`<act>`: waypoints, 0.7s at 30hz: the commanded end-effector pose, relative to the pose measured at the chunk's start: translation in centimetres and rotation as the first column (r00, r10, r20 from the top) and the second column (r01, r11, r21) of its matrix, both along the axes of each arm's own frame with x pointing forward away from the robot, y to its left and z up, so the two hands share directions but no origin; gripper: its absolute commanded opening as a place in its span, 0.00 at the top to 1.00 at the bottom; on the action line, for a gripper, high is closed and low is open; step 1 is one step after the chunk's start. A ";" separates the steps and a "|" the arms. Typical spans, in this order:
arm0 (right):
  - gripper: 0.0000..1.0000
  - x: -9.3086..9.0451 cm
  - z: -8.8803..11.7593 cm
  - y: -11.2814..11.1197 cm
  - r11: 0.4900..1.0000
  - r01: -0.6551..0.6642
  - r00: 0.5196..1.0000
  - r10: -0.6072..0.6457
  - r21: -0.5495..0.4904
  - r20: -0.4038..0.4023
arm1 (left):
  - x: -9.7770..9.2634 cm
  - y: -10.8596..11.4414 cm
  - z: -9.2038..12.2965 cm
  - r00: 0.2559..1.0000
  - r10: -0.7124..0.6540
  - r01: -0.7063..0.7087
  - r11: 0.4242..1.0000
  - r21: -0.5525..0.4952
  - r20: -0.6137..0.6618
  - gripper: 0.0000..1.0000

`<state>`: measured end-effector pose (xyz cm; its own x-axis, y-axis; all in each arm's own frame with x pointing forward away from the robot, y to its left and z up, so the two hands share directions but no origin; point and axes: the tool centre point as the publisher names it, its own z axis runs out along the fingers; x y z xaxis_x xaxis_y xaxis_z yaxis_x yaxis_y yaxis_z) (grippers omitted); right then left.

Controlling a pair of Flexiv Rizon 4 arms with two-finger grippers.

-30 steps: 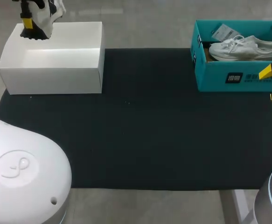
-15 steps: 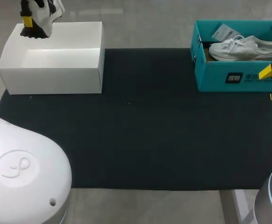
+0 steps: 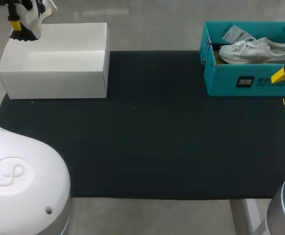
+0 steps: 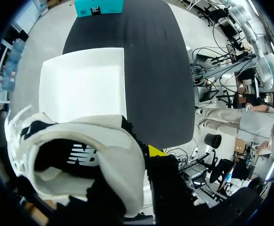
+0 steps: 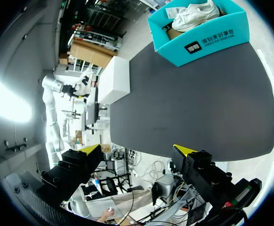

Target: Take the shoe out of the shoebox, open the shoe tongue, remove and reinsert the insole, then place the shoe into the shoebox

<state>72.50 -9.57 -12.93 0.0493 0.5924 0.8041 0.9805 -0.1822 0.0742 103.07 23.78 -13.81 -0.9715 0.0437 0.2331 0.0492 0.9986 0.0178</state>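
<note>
Shoe (image 4: pixel 104 141), white with a black lining, hangs pinched in the left gripper (image 3: pixel 19 23) above the white box's (image 3: pixel 54 78) far left corner. Across the dark mat (image 3: pixel 152 147), a second shoe (image 3: pixel 254 50) lies in the teal box (image 3: pixel 252 81). Beside that box the right gripper (image 5: pixel 137 149) gapes wide, holding nothing.

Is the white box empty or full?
Empty: the white box shows only its bare floor; the left gripper holds a shoe above its corner.

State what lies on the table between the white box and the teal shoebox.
Only bare black mat separates white box and teal shoebox, per the head view.
</note>
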 end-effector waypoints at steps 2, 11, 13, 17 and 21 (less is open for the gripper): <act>0.00 -0.1 0.0 0.0 1.000 0.002 1.000 -0.002 -0.003 -0.001 | 1.3 2.3 -0.4 1.000 -0.015 0.015 1.000 0.002 -0.017 1.00; 0.00 -0.1 0.0 0.0 1.000 0.002 1.000 -0.002 -0.003 -0.001 | 2.3 5.5 -1.3 0.998 -0.059 0.059 0.998 0.005 0.021 1.00; 0.00 -0.1 0.0 0.0 1.000 0.002 1.000 -0.002 -0.003 -0.001 | 2.3 5.8 -1.2 0.992 -0.123 0.123 0.992 0.000 0.009 1.00; 0.00 -0.1 0.0 0.0 1.000 0.002 1.000 -0.002 -0.003 -0.001 | 1.5 6.0 -0.5 0.866 -0.481 0.484 0.875 -0.014 -0.134 1.00; 0.00 -0.1 0.0 0.0 1.000 0.002 1.000 -0.002 -0.003 -0.001 | 0.8 6.5 0.8 0.545 -0.787 0.809 0.584 -0.063 -0.288 1.00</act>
